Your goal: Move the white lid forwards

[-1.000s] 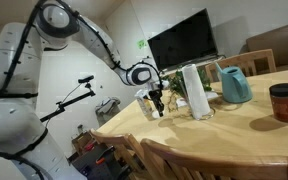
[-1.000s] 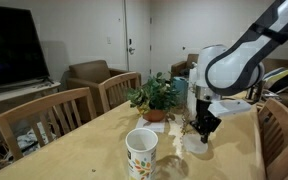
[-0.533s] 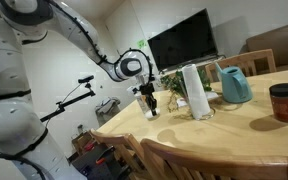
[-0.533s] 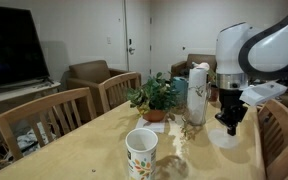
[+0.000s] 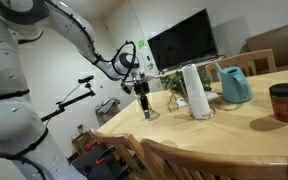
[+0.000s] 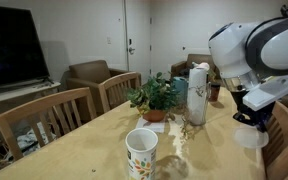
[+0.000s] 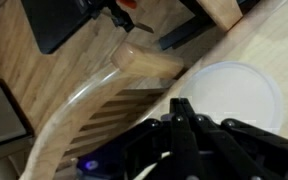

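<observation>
Nearest, a cup [image 6: 141, 152] is standing on the wooden table [image 6: 89, 140]. To its right, close to the table's edge, the white lid [image 6: 248, 138] is held up off the table. The gripper [image 6: 250, 124] is pointing down at it, jaws pinched shut on the lid; in the wrist view its tips are gripping the lid's rim. Farther back, a plant [image 6: 154, 97] and a white cylinder [image 6: 197, 92] are standing. The carry looks underway; setting the lid down seems left.
</observation>
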`<state>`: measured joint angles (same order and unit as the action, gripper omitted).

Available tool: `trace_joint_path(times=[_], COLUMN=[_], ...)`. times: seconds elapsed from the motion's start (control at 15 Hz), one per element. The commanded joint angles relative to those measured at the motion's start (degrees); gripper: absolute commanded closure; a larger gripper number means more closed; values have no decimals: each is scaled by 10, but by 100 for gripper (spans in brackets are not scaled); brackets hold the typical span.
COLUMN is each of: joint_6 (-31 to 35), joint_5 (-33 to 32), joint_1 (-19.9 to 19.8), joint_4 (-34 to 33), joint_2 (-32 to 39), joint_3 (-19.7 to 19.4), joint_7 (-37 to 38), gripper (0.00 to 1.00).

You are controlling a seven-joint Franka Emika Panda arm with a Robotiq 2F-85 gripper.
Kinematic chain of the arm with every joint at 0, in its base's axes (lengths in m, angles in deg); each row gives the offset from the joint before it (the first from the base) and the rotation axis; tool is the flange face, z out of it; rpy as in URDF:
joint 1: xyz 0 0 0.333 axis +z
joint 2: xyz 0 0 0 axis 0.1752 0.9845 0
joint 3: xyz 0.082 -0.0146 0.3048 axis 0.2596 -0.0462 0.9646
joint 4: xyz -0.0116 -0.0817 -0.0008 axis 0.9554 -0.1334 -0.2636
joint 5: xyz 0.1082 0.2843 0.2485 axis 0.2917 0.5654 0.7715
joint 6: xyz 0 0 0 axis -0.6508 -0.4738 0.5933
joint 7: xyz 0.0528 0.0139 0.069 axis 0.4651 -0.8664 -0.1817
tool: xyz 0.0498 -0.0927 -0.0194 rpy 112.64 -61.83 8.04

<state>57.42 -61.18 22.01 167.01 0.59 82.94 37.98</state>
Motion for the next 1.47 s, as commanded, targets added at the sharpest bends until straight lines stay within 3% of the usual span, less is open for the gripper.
trace_joint_path(times=[0.0,0.4,0.67,0.73,1.4], joint_6=[-103,-274,-401,-342,-371], joint_5=[-19,-10,-2,-10,-6], joint_1=[8,10,12,2,5], joint_4=[-43,-130,-205,-155,-179], joint_2=[14,71,135,96,123], joint_3=[15,34,36,42,39], joint_7=[107,248,300,281,294], gripper=[100,100,100,100,100])
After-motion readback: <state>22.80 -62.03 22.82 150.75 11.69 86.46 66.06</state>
